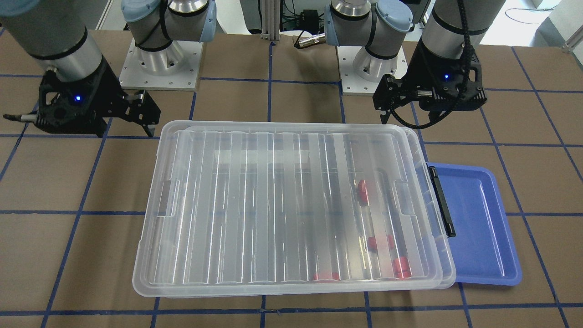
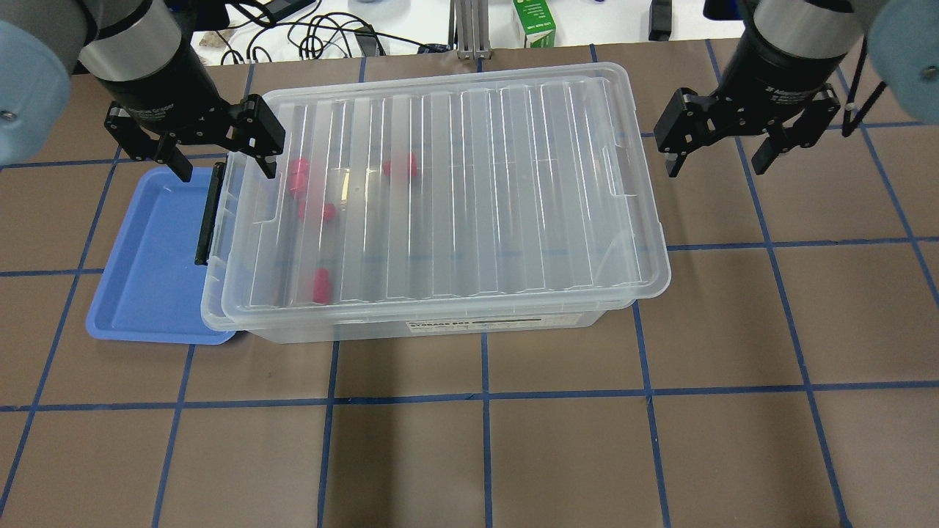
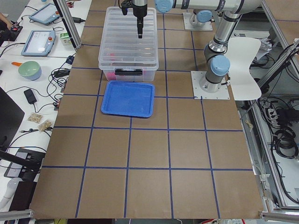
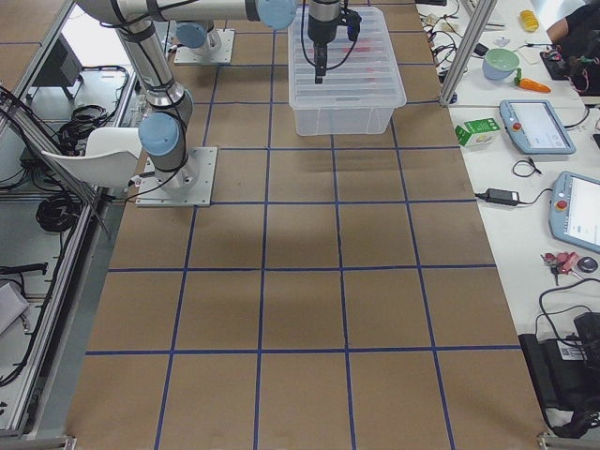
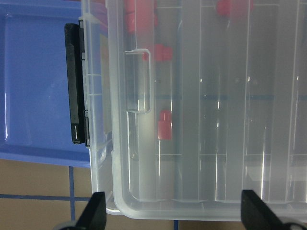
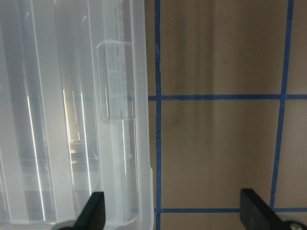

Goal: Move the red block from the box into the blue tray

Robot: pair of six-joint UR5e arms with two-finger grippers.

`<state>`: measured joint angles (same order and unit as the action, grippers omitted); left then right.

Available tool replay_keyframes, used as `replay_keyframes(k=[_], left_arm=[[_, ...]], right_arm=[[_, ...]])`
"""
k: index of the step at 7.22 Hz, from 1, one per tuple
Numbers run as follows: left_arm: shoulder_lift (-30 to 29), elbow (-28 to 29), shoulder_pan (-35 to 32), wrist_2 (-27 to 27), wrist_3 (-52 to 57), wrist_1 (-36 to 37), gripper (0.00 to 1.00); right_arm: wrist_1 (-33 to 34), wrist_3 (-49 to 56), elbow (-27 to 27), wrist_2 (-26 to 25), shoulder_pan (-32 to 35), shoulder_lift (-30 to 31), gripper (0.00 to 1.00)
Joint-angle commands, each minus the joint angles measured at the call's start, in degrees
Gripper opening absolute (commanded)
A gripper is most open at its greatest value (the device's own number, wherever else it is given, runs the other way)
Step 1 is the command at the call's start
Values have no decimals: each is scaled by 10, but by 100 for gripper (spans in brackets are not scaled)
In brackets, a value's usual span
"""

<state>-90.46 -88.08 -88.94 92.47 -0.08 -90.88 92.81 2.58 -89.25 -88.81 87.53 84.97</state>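
Brown table [image 2: 557, 455], taped into a blue grid, carries everything, and the box [image 2: 455, 198] sits mid-surface as the landmark. Off the box's latch end lies the blue tray [image 2: 147, 279], hard against it and holding nothing. Above that same end hangs the left gripper [image 2: 224, 170], its jaws spread wide and empty, over the black latch bar [image 2: 209, 213]. Inside the box, under the ribbed lid [image 2: 513, 132], several red pieces lie in the half nearest the latch; the red block [image 2: 321, 286] closest to the robot-side wall lies apart from the others. Beyond the box's far end, over bare table, hangs the right gripper [image 2: 715, 167], likewise released and carrying nothing.

My reading is that the task stands at its opening step: the lid is still on, so no block can be reached. The next move likely calls for freeing the latch and lifting the lid clear.
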Motion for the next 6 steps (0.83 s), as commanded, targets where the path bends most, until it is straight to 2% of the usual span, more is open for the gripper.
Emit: replay_keyframes(k=[1,2,4,6], left_arm=[[-2,-1,0,0,0,0,100],[0,0,0,0,0,0,100],[0,1,0,-1,0,0,100],[-1,-1,0,-1,-1,0,100]], right_arm=[[35,7,-2,-1,0,-53,100],[37,7,-1,-1,0,-69,100],[83,6,-1,-1,0,-95,100],[85,7,-1,0,0,-110,100]])
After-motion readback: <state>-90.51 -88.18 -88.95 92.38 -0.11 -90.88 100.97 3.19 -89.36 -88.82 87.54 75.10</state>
